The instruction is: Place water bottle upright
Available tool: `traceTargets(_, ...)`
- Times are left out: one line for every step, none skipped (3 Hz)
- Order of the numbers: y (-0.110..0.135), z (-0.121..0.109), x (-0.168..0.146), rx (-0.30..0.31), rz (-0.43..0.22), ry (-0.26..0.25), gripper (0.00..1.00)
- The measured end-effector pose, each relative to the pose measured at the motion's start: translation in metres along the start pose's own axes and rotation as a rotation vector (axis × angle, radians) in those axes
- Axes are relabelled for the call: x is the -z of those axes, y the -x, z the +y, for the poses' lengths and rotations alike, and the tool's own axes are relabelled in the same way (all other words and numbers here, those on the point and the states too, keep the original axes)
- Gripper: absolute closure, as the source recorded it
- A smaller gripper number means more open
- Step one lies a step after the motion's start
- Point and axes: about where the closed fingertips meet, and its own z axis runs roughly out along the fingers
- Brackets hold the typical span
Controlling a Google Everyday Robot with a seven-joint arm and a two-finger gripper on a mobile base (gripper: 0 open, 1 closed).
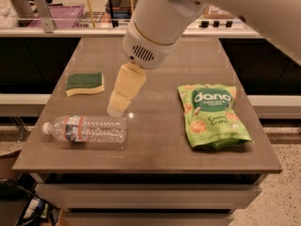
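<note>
Water bottle (89,128) lies sideways near the table (155,149) edge — the gripper (115,110) beside its base, clenched or released I cannot tell, could roll it off.

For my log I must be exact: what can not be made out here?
- Camera view: white robot arm, cut off by the top edge; its cream claw hangs over the brown table, near the lying clear ribbed plastic bottle.
- Whether the gripper is clenched or released: can't be told.
- Bottle label print: too small to read.
- Table's far middle edge: hidden behind the arm.
</note>
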Motion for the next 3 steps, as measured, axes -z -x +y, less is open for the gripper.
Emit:
traceTargets(0.020,0.016,-0.014,0.058,0.012,-0.004,0.00)
traceTargets(0.034,0.030,-0.026,0.110,0.037,-0.001,0.00)
traceTargets(0.041,0.041,-0.045,0.153,0.074,0.021,0.00)
